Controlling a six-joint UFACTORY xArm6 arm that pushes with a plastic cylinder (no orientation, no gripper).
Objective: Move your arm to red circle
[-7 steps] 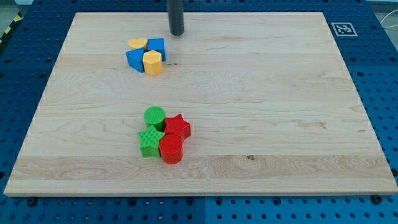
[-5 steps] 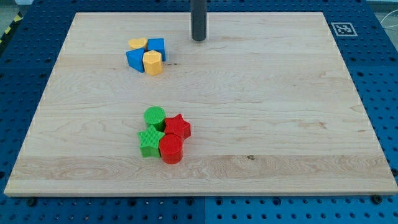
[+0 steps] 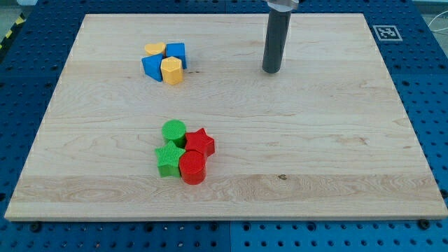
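The red circle (image 3: 192, 169) lies near the view's bottom centre-left, at the bottom right of a tight cluster. It touches a red star (image 3: 200, 143) above it and a green star (image 3: 169, 159) to its left. A green circle (image 3: 173, 131) sits at the cluster's top. My tip (image 3: 271, 70) is on the board in the upper middle, well above and to the right of the red circle, touching no block.
A second cluster sits at the upper left: a yellow heart (image 3: 155, 50), a blue cube (image 3: 176, 52), a blue triangle-like block (image 3: 151, 67) and a yellow hexagon (image 3: 171, 70). A fiducial tag (image 3: 384, 32) marks the board's top right corner.
My tip has slid to the view's right and downward, from the top edge near the blue and yellow cluster to the upper middle. No block has moved.
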